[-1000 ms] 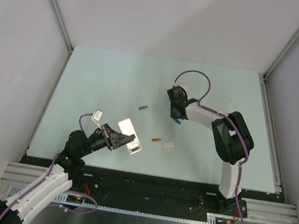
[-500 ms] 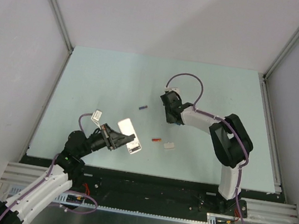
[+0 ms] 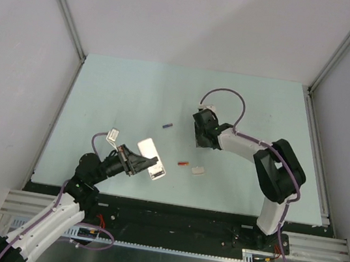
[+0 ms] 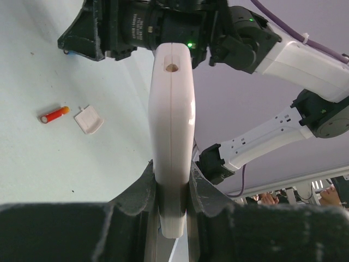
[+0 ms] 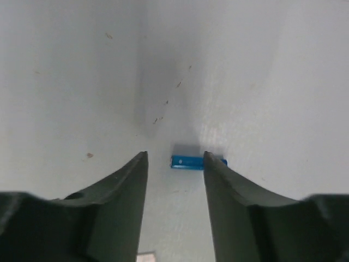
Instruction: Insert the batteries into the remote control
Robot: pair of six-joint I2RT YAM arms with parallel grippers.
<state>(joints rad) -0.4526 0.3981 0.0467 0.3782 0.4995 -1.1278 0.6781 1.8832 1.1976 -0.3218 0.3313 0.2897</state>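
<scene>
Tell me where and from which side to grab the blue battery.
Grip the blue battery across its middle, from straight above: it lies flat on the table, so only its top and long sides are free. It runs along the right gripper's closing line, so a quarter wrist turn likely helps.

Both arms have white plastic tubes (image 3: 239, 142) and black round joints (image 3: 280, 176). A thin purple cable (image 3: 223, 93) loops just behind the black right claw (image 3: 203, 142). A tiny green light (image 4: 188, 45) glows on it. The black left claw (image 3: 152, 162) has rough dark fingers (image 4: 136, 194) with bumpy edges.
</scene>
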